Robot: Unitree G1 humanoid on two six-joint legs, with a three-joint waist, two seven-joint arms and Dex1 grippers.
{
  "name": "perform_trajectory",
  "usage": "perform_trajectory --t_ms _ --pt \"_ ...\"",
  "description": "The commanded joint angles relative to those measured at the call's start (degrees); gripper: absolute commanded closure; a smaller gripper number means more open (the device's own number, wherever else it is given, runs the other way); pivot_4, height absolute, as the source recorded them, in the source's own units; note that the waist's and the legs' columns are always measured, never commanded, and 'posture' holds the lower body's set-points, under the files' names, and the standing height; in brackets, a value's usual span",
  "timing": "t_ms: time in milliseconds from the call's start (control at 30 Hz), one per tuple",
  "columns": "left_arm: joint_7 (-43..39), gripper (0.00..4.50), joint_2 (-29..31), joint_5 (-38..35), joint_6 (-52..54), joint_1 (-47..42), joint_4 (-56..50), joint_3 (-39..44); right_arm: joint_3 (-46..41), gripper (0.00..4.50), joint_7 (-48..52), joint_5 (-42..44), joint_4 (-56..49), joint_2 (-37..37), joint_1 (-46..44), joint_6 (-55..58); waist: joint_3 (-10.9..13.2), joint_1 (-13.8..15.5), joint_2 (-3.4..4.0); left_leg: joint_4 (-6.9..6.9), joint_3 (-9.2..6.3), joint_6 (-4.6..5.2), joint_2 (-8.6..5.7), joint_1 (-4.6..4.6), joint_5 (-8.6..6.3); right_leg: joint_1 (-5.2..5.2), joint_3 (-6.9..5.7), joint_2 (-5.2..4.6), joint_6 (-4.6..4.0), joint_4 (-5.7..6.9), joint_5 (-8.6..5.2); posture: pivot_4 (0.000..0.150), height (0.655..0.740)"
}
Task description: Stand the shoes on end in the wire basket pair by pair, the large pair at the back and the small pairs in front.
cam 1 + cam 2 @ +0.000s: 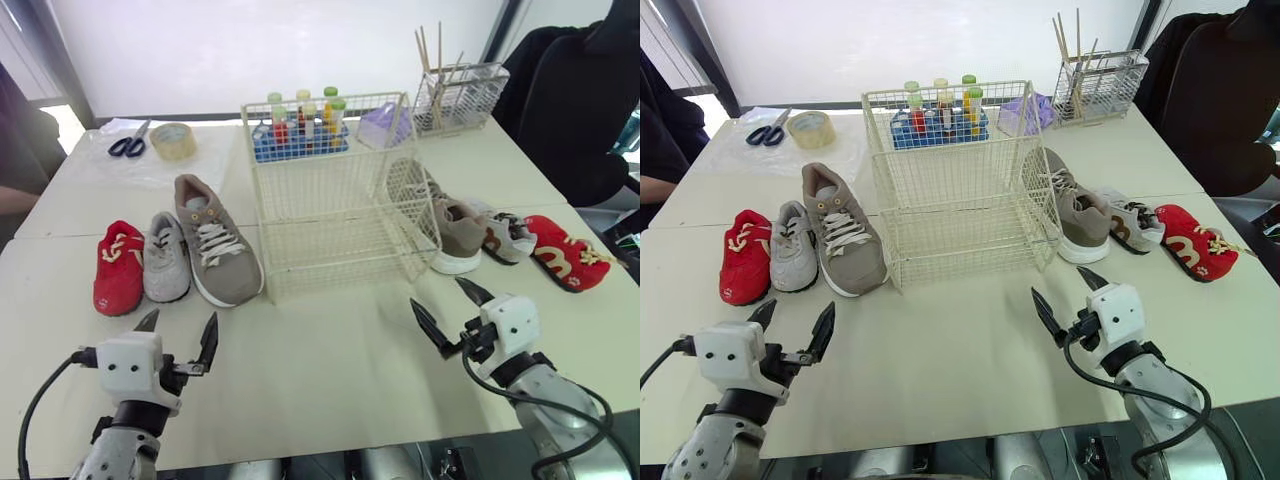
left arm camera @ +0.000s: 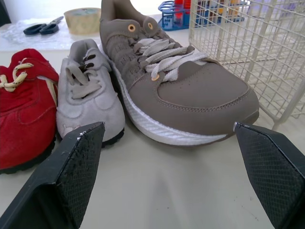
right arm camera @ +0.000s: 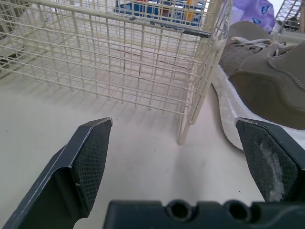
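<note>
Left eye view: the wire basket stands empty in the upper middle of the frame, so you have every pair yet to place. Your left gripper hovers at lower left and your right gripper at lower right, each with its fingers spread wide and holding nothing. Left of the basket lie a red shoe, a grey shoe and, nearest the basket, the big tan shoe. Its long axis runs from the heel at upper left to the toe at lower right, just above your left gripper. The second tan shoe lies against the basket's right side, heel towards your right gripper. The large pair probably goes first: take each with its nearer arm, closing across the width.
</note>
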Motion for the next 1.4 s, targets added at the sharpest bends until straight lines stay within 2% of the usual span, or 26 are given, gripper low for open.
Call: perform_trajectory --t_ms 33,567,733,800,933,1067,1133,1233,1400 --pt "-0.1 0.02 -0.4 1.0 -1.4 1.1 -2.0 0.0 -1.0 0.0 -0.4 0.2 -2.1 -0.3 -1.1 -0.6 0.0 0.0 -0.03 0.0 0.0 0.0 0.0 0.0 0.0 0.0 0.0 0.0 0.0 0.0 0.0 0.15 0.74" --pt "-1.3 0.02 -1.2 0.1 -1.1 0.2 -1.6 0.1 -4.0 0.0 2.4 0.7 2.7 -2.1 -2.1 -4.4 0.0 0.0 -0.06 0.0 0.0 0.0 -0.01 0.0 0.0 0.01 -0.01 0.02 0.14 0.0 0.08 0.15 0.74" --pt "-2.6 0.02 -0.1 -1.7 -0.6 -2.4 -0.8 2.0 -5.5 0.0 4.3 3.6 1.6 -3.3 -4.1 -3.4 -0.1 0.0 -0.05 0.01 0.0 0.01 -0.01 0.01 0.0 0.01 -0.01 0.02 0.17 0.02 0.09 0.15 0.74" --pt "-5.9 0.02 3.0 -4.8 0.9 -4.4 -0.4 3.7 -6.0 0.0 7.5 5.0 1.6 -6.0 -6.0 -4.0 -0.1 0.0 -0.05 0.01 0.0 0.01 -0.01 0.02 0.0 0.02 -0.02 0.03 0.17 0.04 0.1 0.15 0.74" --pt "-14.8 0.02 14.0 -16.2 6.6 -10.9 0.6 10.5 -8.2 0.0 16.8 10.3 4.8 -14.9 -13.5 -2.9 -0.1 0.0 -0.01 0.05 0.0 0.01 -0.01 0.15 0.01 0.1 -0.05 0.06 0.15 0.12 0.1 0.15 0.74" --pt "-26.0 0.02 28.5 -26.0 12.9 -17.8 5.4 17.5 -6.0 0.0 32.7 11.1 12.3 -25.7 -22.4 -9.7 0.0 0.0 0.02 -0.04 -0.03 0.04 0.01 0.71 0.0 0.67 -0.15 0.03 0.02 0.01 0.04 0.15 0.74" --pt "-29.2 0.02 33.4 -30.2 15.5 -21.2 7.4 19.5 -3.0 0.0 39.0 11.8 16.3 -29.2 -27.9 -9.8 0.0 0.0 0.06 -0.05 -0.01 0.04 0.01 0.86 0.0 0.81 -0.14 0.01 -0.07 0.0 0.0 0.15 0.74" --pt "-33.6 0.02 39.0 -34.9 18.6 -24.4 8.4 21.2 2.0 0.0 47.8 10.7 23.2 -32.8 -35.9 -11.4 0.0 -0.1 0.05 -0.05 -0.01 0.04 0.02 0.89 0.0 0.85 -0.12 -0.01 -0.07 -0.03 0.0 0.15 0.74" --pt "-35.8 0.02 43.7 -40.1 22.2 -30.3 9.6 21.6 11.6 0.0 56.4 4.0 36.0 -32.7 -51.5 -14.9 0.2 -0.2 0.18 -0.07 0.02 0.06 0.02 0.87 -0.02 0.78 -0.09 -0.07 -0.02 -0.01 0.03 0.15 0.74"
